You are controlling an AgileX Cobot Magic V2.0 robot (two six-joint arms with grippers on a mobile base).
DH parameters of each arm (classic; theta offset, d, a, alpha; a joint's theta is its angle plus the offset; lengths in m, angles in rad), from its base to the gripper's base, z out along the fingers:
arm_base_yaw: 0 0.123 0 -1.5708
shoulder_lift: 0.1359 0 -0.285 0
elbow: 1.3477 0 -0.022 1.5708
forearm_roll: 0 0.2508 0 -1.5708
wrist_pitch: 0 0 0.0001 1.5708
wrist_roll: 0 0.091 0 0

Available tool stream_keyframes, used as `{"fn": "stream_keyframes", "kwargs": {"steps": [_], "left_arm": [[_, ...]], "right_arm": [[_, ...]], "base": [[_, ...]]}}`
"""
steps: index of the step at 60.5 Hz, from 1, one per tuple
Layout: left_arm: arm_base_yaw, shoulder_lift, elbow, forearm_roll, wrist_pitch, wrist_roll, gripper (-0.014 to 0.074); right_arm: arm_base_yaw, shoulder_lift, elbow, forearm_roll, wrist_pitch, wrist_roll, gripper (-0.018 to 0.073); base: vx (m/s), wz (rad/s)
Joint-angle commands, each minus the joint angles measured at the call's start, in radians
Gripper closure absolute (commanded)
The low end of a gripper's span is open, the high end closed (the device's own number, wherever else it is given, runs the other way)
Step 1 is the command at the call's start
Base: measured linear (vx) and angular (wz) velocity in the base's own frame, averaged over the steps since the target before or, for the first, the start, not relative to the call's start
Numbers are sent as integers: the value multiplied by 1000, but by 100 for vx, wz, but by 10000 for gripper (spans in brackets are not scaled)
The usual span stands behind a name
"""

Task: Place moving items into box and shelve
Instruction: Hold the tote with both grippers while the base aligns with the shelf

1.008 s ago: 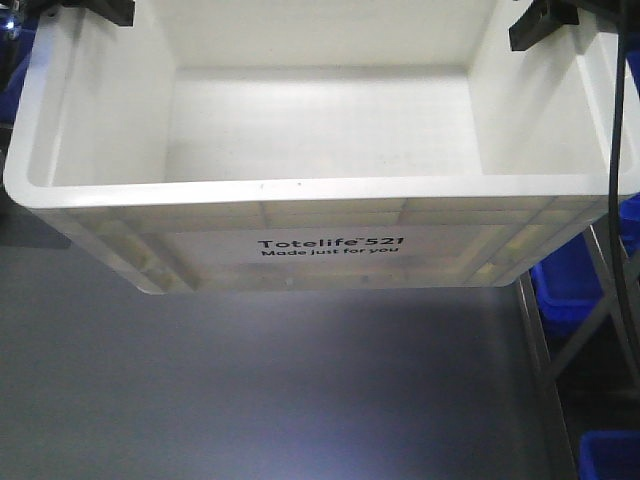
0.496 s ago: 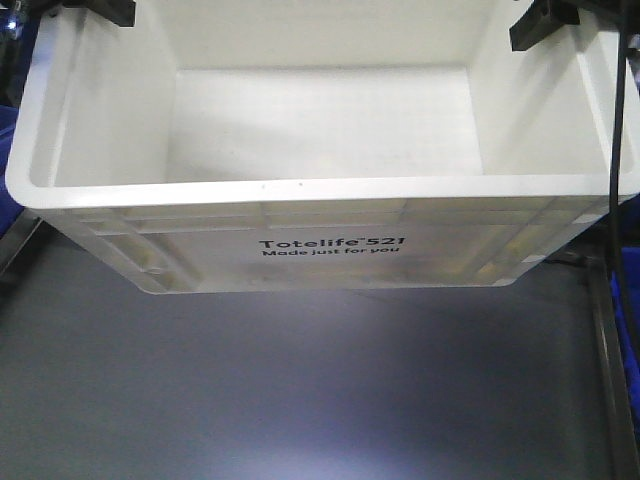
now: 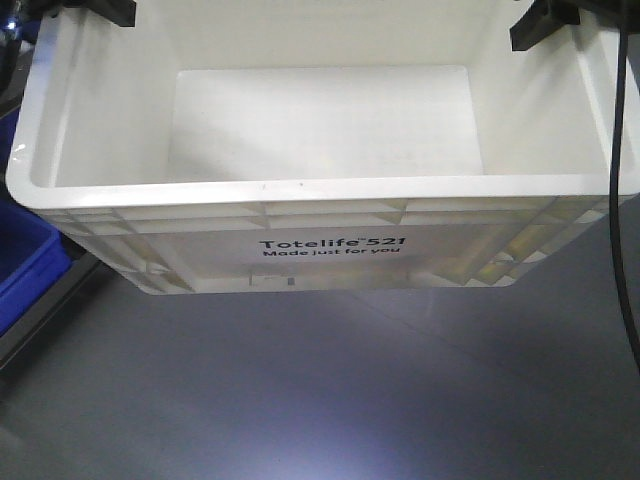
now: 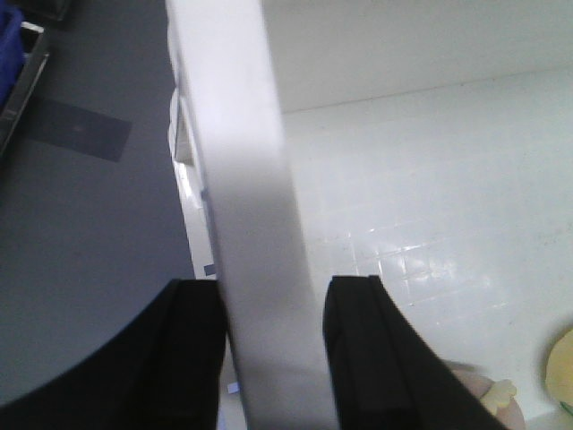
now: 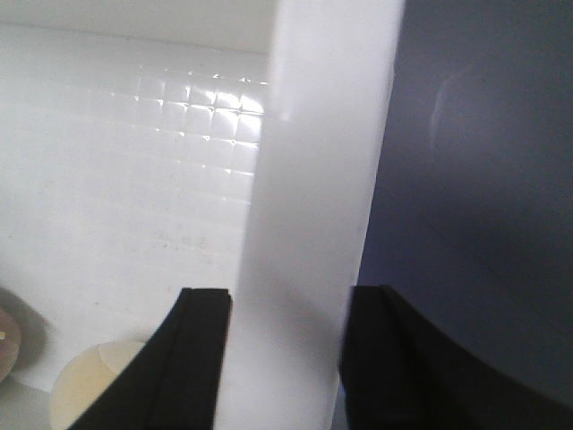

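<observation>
The box (image 3: 300, 190) is held aloft, its side walls pinched by the left gripper (image 4: 269, 300) and the right gripper (image 5: 286, 305), with the moving items (image 5: 89, 385) inside. A blue bin (image 3: 25, 265) is now seen at left, whereas bins were earlier seen at right, so the shelving step is judged underway.

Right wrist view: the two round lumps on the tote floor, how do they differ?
Colour: the pale yellow round lump is creamy, the pinkish-brown round lump darker.
Position: the yellow one lies nearer the wall the right tool straddles; the pinkish-brown sits farther in.
Visibility: the yellow shows its top; the pinkish-brown is cut by the frame edge.
Shared: both matte, on the gridded floor of the white plastic tote.
</observation>
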Motion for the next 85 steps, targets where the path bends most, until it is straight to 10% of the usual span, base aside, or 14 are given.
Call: {"fn": "stream_keyframes", "kwargs": {"steps": [1,85], "left_arm": [[-7,-61,-38,-71,-112,18,603],[-7,-61,-38,-71,-112,18,603]], "right_arm": [[-4,-46,-41,4,-7,17,564],[-4,-46,-41,4,-7,17,564]], "base": [[20,66],[17,62]]}}
